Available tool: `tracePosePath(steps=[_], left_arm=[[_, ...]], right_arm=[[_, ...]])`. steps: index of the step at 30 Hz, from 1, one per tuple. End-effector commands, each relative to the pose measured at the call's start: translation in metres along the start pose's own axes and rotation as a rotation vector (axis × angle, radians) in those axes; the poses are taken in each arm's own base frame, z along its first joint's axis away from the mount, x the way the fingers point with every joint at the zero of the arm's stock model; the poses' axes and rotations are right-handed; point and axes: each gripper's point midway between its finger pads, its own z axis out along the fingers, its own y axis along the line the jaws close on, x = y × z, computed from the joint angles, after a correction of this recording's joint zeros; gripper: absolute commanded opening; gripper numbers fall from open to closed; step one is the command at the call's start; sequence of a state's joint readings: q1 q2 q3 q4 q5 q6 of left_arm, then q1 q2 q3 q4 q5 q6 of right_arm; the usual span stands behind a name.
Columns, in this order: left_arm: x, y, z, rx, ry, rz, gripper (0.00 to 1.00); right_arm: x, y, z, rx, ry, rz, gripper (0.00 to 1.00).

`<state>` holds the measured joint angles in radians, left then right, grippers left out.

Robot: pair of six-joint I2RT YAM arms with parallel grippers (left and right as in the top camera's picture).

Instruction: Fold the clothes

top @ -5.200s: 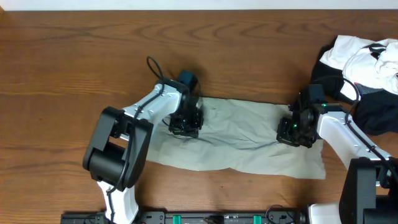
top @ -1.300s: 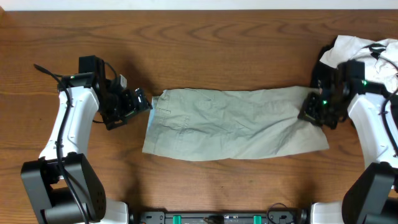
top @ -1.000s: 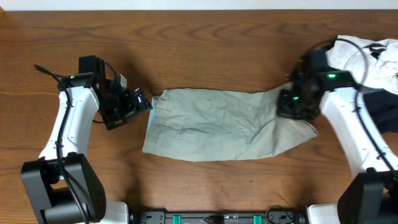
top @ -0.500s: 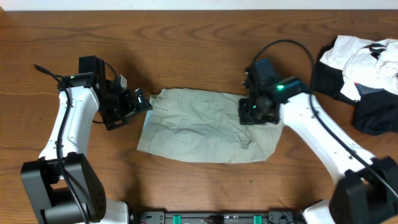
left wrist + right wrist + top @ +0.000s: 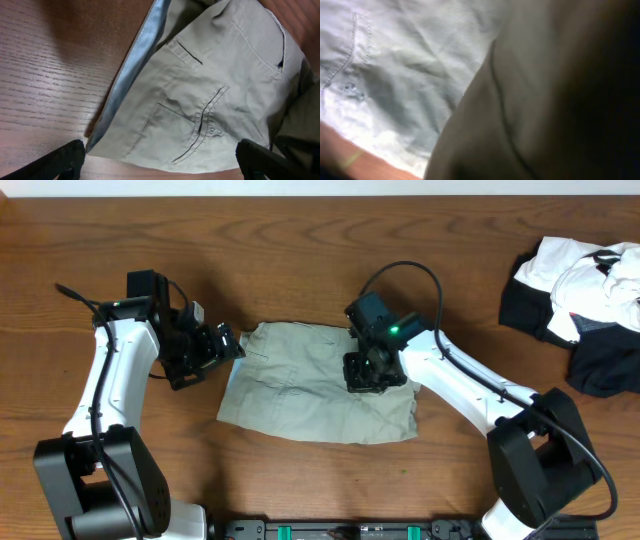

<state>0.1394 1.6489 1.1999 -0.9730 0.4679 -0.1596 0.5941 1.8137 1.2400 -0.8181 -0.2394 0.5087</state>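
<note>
The clothes (image 5: 290,385) are a khaki garment lying on the wooden table (image 5: 300,240), its right part folded over to the left onto the rest. My right gripper (image 5: 372,375) is down on that folded part near the garment's middle. In the right wrist view the clothes (image 5: 410,65) fill the frame, with a dark fold right at the lens; the fingers are hidden. My left gripper (image 5: 225,345) hovers open just off the garment's left edge. The left wrist view shows the clothes (image 5: 210,85), a back pocket and the waistband, with the left gripper (image 5: 162,167) wide apart and empty.
A heap of black and white garments (image 5: 580,290) lies at the table's far right edge. A black cable loops above the right arm (image 5: 470,385), which reaches across the table's right half.
My right gripper has swept left from the garment's right end to its middle, dragging that end over the rest. The garment now looks about half as long. The left arm has risen and moved out to the garment's left edge.
</note>
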Motion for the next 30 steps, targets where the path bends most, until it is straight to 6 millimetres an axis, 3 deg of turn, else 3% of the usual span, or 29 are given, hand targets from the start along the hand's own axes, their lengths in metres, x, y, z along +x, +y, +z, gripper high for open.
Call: tracePosePath(steps=[1,7,11,13,16,17,18,21,23,26,30], left_arm=[[0.003,0.000,0.001,0.001,0.012,0.007,0.98],[0.003,0.000,0.001,0.001,0.012,0.006,0.98],[0.004,0.000,0.001,0.000,0.016,0.004,0.98],[0.004,0.000,0.001,0.000,0.016,0.004,0.98],[0.004,0.000,0.001,0.000,0.016,0.004,0.98],[0.004,0.000,0.001,0.000,0.016,0.004,0.98],[0.004,0.000,0.001,0.000,0.016,0.004,0.98],[0.004,0.000,0.001,0.000,0.016,0.004,0.98],[0.005,0.001,0.001,-0.001,0.020,0.003,0.98],[0.005,0.001,0.001,-0.001,0.022,0.002,0.98],[0.005,0.001,0.001,-0.001,0.021,0.002,0.98]], right_arm=[[-0.002,0.032,-0.012,-0.107,0.004,-0.020,0.17],[-0.006,0.069,-0.024,-0.227,-0.012,-0.079,0.33],[-0.013,0.081,-0.034,-0.249,-0.037,-0.106,0.37],[-0.018,0.090,-0.047,-0.268,-0.055,-0.132,0.49],[-0.026,0.100,-0.070,-0.282,-0.089,-0.182,0.81],[-0.029,0.104,-0.078,-0.286,-0.100,-0.202,0.88],[-0.031,0.108,-0.086,-0.291,-0.111,-0.219,0.92],[-0.033,0.111,-0.100,-0.280,-0.121,-0.220,0.93],[-0.041,0.093,-0.110,-0.189,-0.151,-0.184,0.93],[-0.054,0.051,-0.131,-0.019,-0.205,-0.083,0.97],[-0.054,0.003,-0.157,0.096,-0.201,0.019,0.99]])
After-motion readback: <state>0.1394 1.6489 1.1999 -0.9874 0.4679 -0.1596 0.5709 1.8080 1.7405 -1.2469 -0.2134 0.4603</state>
